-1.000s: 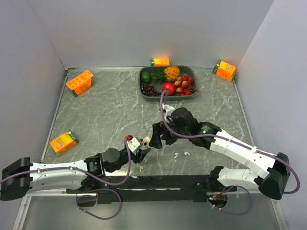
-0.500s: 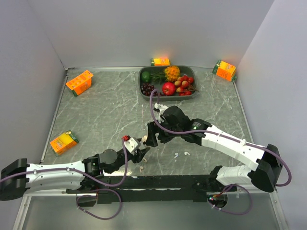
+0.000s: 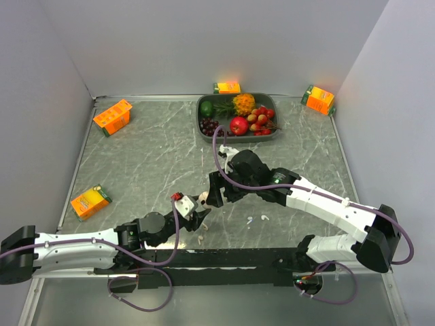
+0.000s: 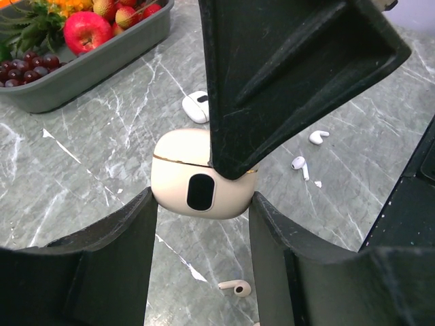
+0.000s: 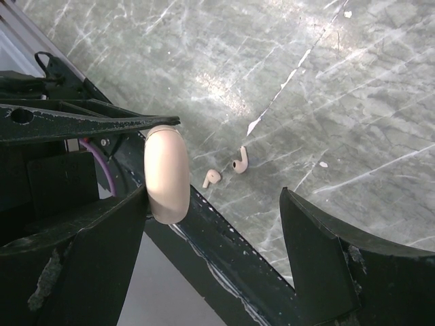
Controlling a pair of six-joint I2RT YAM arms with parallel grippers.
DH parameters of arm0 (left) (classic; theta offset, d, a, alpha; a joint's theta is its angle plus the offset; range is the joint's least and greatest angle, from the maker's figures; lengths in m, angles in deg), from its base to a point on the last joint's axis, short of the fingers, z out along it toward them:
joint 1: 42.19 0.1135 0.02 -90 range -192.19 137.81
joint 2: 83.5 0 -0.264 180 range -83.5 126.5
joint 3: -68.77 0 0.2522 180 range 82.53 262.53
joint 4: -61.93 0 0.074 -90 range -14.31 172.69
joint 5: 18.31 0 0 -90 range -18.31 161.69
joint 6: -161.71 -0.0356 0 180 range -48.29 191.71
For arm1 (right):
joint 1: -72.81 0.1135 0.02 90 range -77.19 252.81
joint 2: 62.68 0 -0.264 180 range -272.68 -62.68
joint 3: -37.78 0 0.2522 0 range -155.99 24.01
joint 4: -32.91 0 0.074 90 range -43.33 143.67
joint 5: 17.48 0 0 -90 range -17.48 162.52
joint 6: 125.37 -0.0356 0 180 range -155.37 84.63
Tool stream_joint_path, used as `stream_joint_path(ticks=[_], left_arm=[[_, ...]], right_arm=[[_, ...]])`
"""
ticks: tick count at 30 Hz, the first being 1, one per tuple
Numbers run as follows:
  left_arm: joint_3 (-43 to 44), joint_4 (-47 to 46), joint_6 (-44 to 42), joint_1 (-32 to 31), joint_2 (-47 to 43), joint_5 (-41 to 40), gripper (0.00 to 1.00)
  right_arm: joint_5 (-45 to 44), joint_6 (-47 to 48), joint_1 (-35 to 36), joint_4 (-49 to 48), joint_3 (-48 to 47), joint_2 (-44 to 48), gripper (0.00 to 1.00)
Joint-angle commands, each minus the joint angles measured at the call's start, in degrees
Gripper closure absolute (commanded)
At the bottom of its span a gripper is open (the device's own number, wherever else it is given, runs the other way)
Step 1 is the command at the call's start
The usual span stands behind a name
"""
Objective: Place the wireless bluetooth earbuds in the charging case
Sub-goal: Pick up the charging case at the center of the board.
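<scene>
Case: your case [image 4: 204,178] is held up near the front edge of the table [image 3: 149,156], lid up, with a dark oval patch facing the left wrist camera.
Earbuds: you have four earbuds [image 4: 299,163] loose on the table. Two lie just beside each other to the case's right, and two lie nearer the front edge.
Left gripper: your left gripper [image 4: 204,204] is narrowed on the case, one finger pressed to each side.
Left arm: it lies low along the front edge, stretched from the far left toward the middle.
Right gripper: your right gripper [image 5: 214,204] stands wide. One fingertip touches the case at its lid seam and the other hangs out over the table.
Right arm: it reaches in from the right base, forearm angled left, wrist tipped down at the case.
Changed: your right arm has shifted slightly left over the last second, bringing its wrist nearer the case. The left arm has slid slightly left, and the case stays in its grip.
Beyond: a fruit tray [image 3: 200,117] sits at the back.
</scene>
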Motion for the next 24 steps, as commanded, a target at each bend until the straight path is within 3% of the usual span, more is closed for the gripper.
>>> stream_joint_path(ticks=[1, 24], left_arm=[[0.5, -0.7, -0.2, -0.6, -1.6, -2.0, 0.99], [-0.5, -0.2, 0.7, -1.1, -4.3, -4.5, 0.99]], right_arm=[[-2.2, -0.2, -0.1, 0.1, -2.7, 2.0, 0.15], [-3.1, 0.2, -2.6, 1.0, -1.9, 4.5, 0.15]])
